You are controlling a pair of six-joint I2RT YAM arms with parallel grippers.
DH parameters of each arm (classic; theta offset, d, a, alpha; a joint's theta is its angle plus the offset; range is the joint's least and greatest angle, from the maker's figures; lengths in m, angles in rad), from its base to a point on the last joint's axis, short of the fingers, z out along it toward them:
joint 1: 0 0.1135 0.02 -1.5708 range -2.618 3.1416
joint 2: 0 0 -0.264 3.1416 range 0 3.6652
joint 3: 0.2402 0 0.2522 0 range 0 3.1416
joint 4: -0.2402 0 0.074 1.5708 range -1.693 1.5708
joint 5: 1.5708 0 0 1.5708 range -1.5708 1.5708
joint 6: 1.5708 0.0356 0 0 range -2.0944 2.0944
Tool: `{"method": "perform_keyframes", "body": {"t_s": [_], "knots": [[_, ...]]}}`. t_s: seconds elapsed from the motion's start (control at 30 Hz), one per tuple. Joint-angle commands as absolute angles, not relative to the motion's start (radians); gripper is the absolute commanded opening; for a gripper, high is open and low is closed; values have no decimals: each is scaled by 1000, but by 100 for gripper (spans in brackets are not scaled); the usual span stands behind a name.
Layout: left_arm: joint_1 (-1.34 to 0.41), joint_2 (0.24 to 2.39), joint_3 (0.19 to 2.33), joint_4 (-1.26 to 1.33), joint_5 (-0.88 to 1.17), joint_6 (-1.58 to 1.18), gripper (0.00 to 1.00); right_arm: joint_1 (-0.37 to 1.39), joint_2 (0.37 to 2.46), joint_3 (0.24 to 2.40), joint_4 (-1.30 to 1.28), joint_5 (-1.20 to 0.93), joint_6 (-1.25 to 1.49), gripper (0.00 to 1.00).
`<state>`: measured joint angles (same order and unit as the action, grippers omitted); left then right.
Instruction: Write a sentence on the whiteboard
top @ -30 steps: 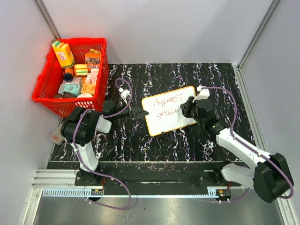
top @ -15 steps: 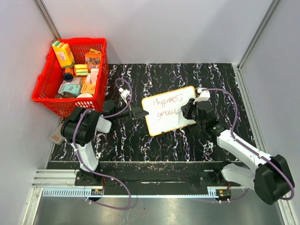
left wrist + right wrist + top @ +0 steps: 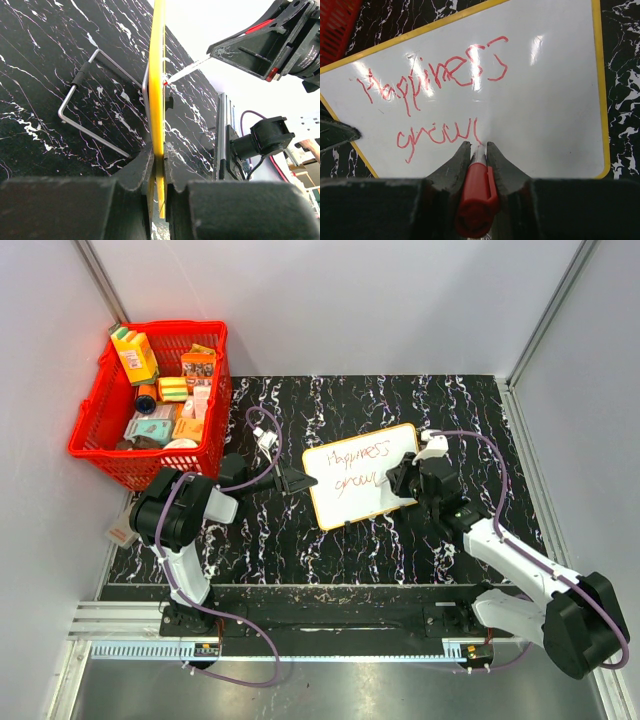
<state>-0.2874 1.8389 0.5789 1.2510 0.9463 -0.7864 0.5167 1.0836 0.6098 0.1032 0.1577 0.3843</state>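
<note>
- Black marble table (image 3: 400, 400); the board (image 3: 362, 475) sits mid-table, btwn both arms.
- The board is propped tilted on a wire stand (image 3: 76, 82). It looks light, stiff and slick, so it prob. slides or tips under pen pressure; best held at the rim.
- The left gripper (image 3: 297, 481) is clamped on the board's left edge, bracing it.
- The right gripper (image 3: 479, 150) is clamped on the marker (image 3: 476, 192), near its rear end.
- The marker tip touches the board at the end of the 2nd line.
- The sentence (image 3: 445, 75): red script, "Happiness" over "grow", prob. unfinished.
</note>
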Motion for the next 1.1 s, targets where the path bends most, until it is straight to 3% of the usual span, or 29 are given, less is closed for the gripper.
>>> {"method": "perform_keyframes", "body": {"t_s": [0.0, 0.27, 0.57, 1.07], "knots": [[-298, 1807, 588, 1359, 966, -750, 0, 520, 1075, 601, 132, 115, 414, 0], [-298, 1804, 586, 1359, 965, -749, 0, 520, 1068, 612, 161, 95, 437, 0], [-298, 1805, 586, 1359, 965, -749, 0, 518, 905, 597, 166, 172, 417, 0], [-299, 1805, 584, 1362, 965, -750, 0, 495, 1022, 710, 152, 271, 351, 0]]}}
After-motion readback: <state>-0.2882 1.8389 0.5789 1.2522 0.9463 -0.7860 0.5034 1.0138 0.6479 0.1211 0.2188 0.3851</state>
